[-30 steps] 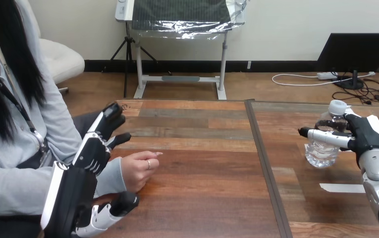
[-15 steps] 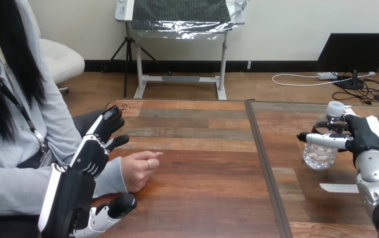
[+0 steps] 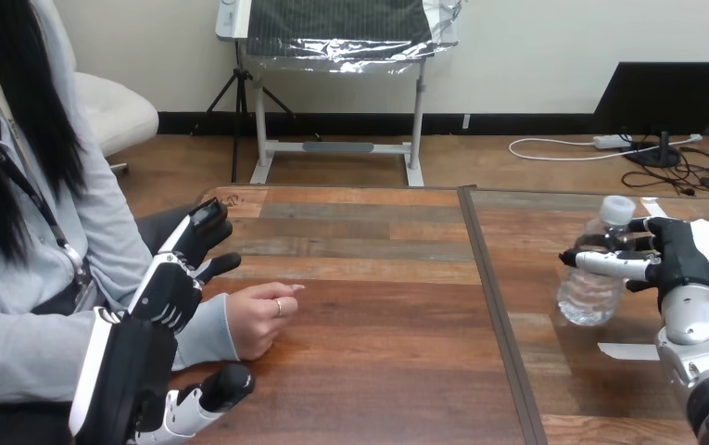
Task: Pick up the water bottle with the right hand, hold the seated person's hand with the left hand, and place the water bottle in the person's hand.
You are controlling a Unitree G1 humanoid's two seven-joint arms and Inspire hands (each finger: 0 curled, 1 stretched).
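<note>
Closing on bottle (image 3: 589, 295): right hand (image 3: 682, 261) (table (image 3: 378, 371), right)

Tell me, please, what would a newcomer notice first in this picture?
The robot's right hand, at the right of the table, has its fingers closing round a clear water bottle. At the left, its left hand stands open beside the person's hand, which rests on the table.

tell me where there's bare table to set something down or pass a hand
Widest bare patch: the middle of the table, between the person's hand and the seam. A narrower strip lies between the seam and the water bottle. Crowded: the left edge by the left robot hand, and the right side, where the right robot hand is closing round the bottle.
</note>
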